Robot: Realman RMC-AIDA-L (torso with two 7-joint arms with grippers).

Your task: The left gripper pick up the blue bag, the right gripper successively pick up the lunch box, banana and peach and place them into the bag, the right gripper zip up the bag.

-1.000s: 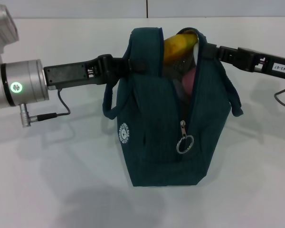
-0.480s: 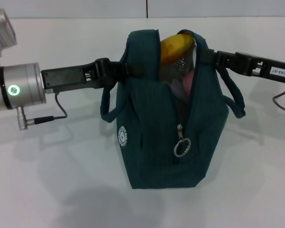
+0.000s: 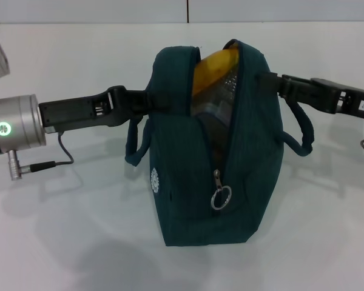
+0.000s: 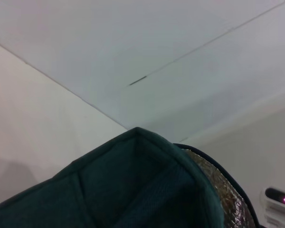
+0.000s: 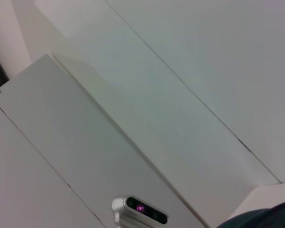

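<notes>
Standing upright on the table [image 3: 60, 242], the blue bag [image 3: 188, 157] shows a white round logo, unreadable; left gripper [image 3: 161, 100] pinches its rim, right gripper [image 3: 268, 83] opposite, grip unclear; banana [image 3: 212, 71] peeks out.

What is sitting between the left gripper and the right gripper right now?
In the head view, the blue bag stands between the left gripper and the right gripper, each at its top edge, with the banana showing in the open mouth.

A white tabletop [image 3: 79, 242] meets a pale wall [image 3: 109, 11] (one dark vertical seam [image 3: 187, 11]).
</notes>
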